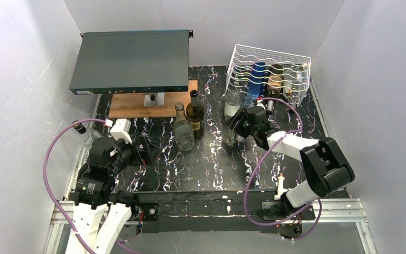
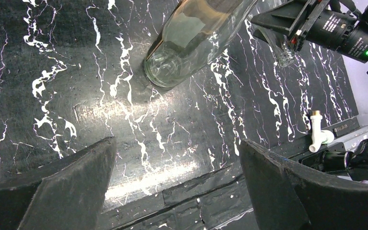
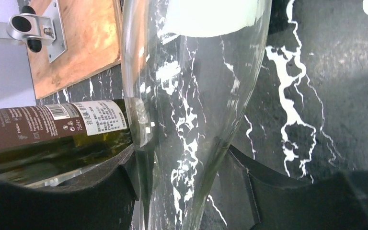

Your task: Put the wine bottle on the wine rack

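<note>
Top view: the wine rack [image 1: 269, 66] is seen upper right, at the back of the marble-patterned table [image 1: 206, 169]. A blue bottle [image 1: 255, 82] and some darker ones are cradled in it

The wine bottle [image 1: 232, 108], clear glass with a white label, is found just below-left of the rack's front corner, not in a cradle. It appears to be laid over, with the neck pointed toward the bottom of the frame. Whether it is borne by the table or lifted cannot be told

The right gripper [image 1: 238, 126] is placed over the bottle's shoulder. In the right wrist view the wine bottle [image 3: 196, 96] is seen running top to bottom, its taper bracketed by the right gripper [image 3: 182, 160]. The black fingers [image 3: 100, 191] are set on either side, with the pads at or just off the glass. A firm clamp cannot be confirmed

The left gripper [image 1: 140, 150], lower left, is held fully spread and nothing is carried. In its own wrist view only bare table is framed within the left gripper [image 2: 177, 143]

At frame centre a second clear bottle [image 1: 183, 133] and a dark labelled bottle [image 1: 194, 117] are stood upright, just beside each other. The flat dark box [image 1: 132, 61] is seen upper left, with a wooden board [image 1: 132, 108] below it
</note>
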Robot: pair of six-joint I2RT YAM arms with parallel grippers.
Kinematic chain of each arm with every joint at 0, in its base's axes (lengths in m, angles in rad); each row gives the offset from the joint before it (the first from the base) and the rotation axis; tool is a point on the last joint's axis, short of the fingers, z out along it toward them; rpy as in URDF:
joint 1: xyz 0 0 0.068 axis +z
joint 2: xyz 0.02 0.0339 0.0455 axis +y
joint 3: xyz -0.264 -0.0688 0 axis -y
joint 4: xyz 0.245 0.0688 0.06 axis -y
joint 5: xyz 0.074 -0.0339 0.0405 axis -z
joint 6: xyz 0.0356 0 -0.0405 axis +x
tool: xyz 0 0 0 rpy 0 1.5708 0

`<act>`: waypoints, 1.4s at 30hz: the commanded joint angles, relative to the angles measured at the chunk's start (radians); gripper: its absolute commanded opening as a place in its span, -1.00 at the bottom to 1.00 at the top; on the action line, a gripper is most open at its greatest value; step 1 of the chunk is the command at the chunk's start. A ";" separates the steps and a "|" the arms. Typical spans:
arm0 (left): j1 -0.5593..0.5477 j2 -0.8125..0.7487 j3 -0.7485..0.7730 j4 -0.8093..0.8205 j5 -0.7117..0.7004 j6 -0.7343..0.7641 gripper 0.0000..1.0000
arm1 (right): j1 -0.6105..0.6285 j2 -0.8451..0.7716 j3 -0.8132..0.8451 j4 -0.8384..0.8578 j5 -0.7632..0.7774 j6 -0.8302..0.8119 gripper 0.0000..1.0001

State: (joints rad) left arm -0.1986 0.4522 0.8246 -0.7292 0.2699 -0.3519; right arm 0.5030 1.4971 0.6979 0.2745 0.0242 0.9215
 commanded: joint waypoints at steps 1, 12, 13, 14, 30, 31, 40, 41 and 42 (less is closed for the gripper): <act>-0.004 0.017 -0.005 0.008 0.000 0.004 0.99 | -0.026 0.015 0.104 0.279 -0.090 -0.081 -0.97; -0.004 0.041 -0.004 0.007 -0.008 0.004 0.99 | -0.034 0.091 0.142 0.388 -0.124 -0.137 -0.97; -0.004 0.042 -0.004 0.007 -0.010 0.004 0.99 | -0.035 0.090 0.143 0.386 -0.112 -0.132 -0.97; -0.004 0.043 -0.004 0.007 -0.012 0.004 0.99 | -0.036 0.086 0.142 0.386 -0.097 -0.127 -0.97; -0.004 0.055 -0.003 0.002 -0.023 0.001 0.99 | -0.124 0.064 0.131 0.503 -0.064 -0.138 -0.97; -0.004 0.059 -0.002 0.002 -0.024 0.001 0.99 | -0.124 0.080 0.148 0.501 -0.058 -0.157 -0.97; -0.004 0.072 0.000 -0.004 -0.036 -0.002 0.99 | -0.124 0.187 0.197 0.589 -0.029 -0.224 -0.97; -0.004 0.074 0.001 -0.004 -0.037 -0.002 0.99 | -0.124 0.193 0.196 0.599 -0.029 -0.226 -0.97; -0.004 0.074 0.000 -0.004 -0.037 -0.002 0.99 | -0.124 0.195 0.193 0.615 -0.030 -0.232 -0.97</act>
State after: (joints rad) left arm -0.1997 0.5171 0.8246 -0.7296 0.2447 -0.3531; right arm 0.3813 1.7245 0.8043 0.5587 -0.0223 0.7471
